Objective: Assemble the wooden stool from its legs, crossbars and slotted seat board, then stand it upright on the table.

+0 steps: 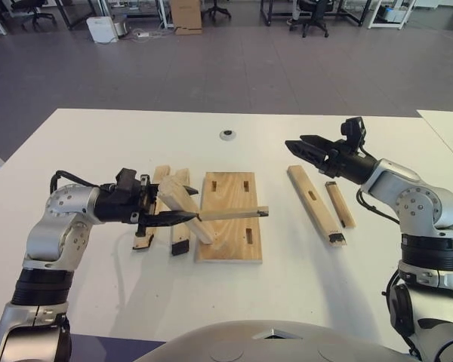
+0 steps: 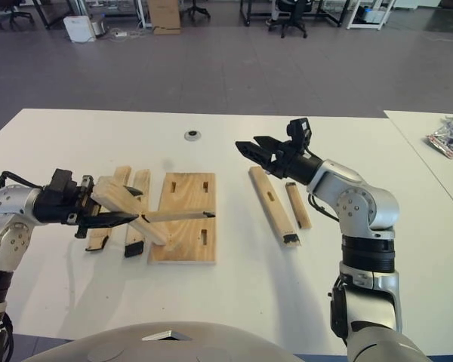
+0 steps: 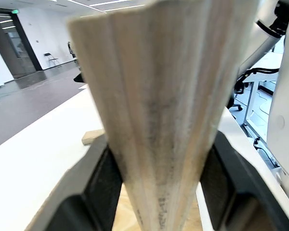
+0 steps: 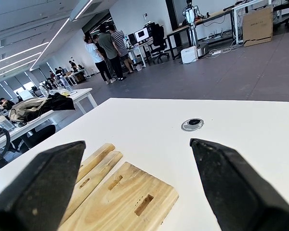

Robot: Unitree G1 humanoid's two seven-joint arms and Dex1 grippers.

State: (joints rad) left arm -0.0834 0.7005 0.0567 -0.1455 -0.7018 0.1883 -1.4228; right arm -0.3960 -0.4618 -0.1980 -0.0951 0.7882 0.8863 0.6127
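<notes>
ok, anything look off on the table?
Nothing spilled or broken. The only oddity is the leg in the left gripper: it is held tilted off the table, with its thin crossbar jutting out across the seat board.

One slotted seat board (image 1: 226, 243), four wooden legs (image 1: 161, 175) (image 1: 180, 237) (image 1: 183, 200) (image 1: 312, 197), two crossbars (image 1: 234, 214) (image 1: 340, 205), one round grommet (image 1: 227, 135).

cable grommet (image 1: 227, 135) 12 o'clock, round, grey rim | cardboard box (image 1: 186, 15) on floor, far, between 11 and 12 o'clock | white floor unit (image 1: 102, 29) 11 o'clock, cables beside it | black office chair (image 1: 311, 15) 1 o'clock | side table (image 1: 449, 132) 3 o'clock, white | crinkly packet (image 2: 445, 138) on side table
</notes>
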